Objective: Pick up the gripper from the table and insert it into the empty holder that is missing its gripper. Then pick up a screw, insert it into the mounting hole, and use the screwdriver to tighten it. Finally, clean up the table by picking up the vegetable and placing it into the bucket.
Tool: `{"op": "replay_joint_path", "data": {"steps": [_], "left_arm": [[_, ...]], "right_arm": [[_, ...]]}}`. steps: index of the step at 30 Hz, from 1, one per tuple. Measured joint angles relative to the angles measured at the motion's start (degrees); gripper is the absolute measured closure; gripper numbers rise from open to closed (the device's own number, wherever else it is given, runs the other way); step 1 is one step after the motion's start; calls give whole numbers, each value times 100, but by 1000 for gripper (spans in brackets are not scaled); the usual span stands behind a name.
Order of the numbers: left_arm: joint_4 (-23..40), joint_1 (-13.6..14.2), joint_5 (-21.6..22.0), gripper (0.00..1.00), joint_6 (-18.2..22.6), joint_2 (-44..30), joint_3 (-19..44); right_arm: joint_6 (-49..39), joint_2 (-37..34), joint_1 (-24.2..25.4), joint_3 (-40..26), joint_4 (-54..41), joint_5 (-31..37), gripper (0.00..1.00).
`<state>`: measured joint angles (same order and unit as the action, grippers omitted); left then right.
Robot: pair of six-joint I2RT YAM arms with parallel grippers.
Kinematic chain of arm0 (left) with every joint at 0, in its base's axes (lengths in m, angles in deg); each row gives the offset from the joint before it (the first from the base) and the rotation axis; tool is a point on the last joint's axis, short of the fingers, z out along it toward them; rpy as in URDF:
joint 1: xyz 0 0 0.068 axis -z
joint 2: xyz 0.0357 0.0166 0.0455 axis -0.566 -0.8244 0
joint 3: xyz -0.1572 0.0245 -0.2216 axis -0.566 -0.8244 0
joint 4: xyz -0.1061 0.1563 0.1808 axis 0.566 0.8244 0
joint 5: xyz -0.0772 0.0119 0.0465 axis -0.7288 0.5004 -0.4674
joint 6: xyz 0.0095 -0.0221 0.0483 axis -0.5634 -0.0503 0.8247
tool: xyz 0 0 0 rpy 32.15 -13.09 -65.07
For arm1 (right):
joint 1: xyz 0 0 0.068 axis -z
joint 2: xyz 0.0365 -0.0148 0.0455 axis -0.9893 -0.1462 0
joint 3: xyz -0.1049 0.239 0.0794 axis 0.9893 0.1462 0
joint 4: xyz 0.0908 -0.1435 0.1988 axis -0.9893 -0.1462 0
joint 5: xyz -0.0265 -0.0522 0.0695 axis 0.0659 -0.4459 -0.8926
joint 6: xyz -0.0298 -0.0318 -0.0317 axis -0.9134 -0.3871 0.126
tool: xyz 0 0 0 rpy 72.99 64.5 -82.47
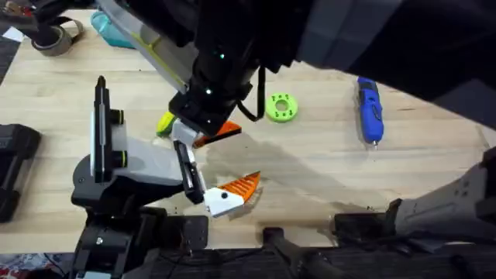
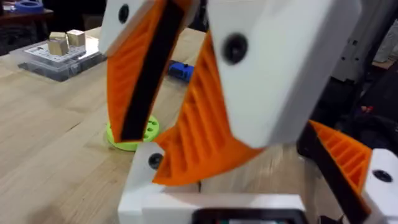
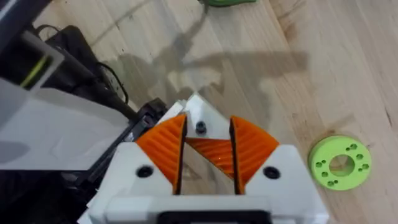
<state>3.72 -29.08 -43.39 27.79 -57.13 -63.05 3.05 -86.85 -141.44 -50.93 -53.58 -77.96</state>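
Observation:
My right gripper (image 3: 208, 119) is shut on the gripper (image 3: 198, 106), a small orange wedge whose pointed white base sticks out past the fingertips. That base sits right against the holder (image 1: 190, 174), the black bracket at the tip of the grey-white left arm body (image 1: 132, 167). Overhead, the right gripper (image 1: 203, 132) hangs from a dark arm over the bracket's far end. A ribbed twin finger (image 1: 236, 188) sits at the bracket's near end, so my left gripper (image 1: 232, 163) stands open. The yellow vegetable (image 1: 164, 122) lies just behind. The blue screwdriver (image 1: 370, 108) lies far right. Bucket and screw are out of view.
A bright green disc with holes (image 1: 280, 108) lies between the right gripper and the screwdriver. A teal pouch (image 1: 116, 31) and a tape roll (image 1: 54, 39) sit at the back left. A clear tray with wooden blocks (image 2: 56, 50) stands farther off.

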Motion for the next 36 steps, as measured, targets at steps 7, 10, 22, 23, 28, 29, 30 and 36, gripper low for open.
{"op": "replay_joint_path", "data": {"steps": [7, 10, 22, 23, 28, 29, 30, 36], "left_arm": [[0, 0, 0, 14, 0, 2, 0], [0, 0, 0, 14, 0, 2, 0], [7, 0, -2, 14, -48, 0, 0], [7, 0, -2, 14, -50, 0, 0], [6, 0, -2, 15, -50, 0, 0], [4, 0, -2, 14, -48, 0, 0], [7, 0, -2, 14, -48, 0, 0], [7, 0, -18, 14, -48, 0, 0]], "right_arm": [[2, -2, -32, 0, 6, 0, 616], [2, -4, -36, 0, 7, 0, 638], [2, -113, -36, -2, 28, 7, 690], [2, -113, -36, -2, 28, 7, 690], [2, -113, -36, -2, 30, 7, 690], [2, -113, -36, -2, 30, 7, 690], [2, -113, -36, -2, 30, 7, 692], [2, -113, -36, -2, 32, 4, 748]]}}
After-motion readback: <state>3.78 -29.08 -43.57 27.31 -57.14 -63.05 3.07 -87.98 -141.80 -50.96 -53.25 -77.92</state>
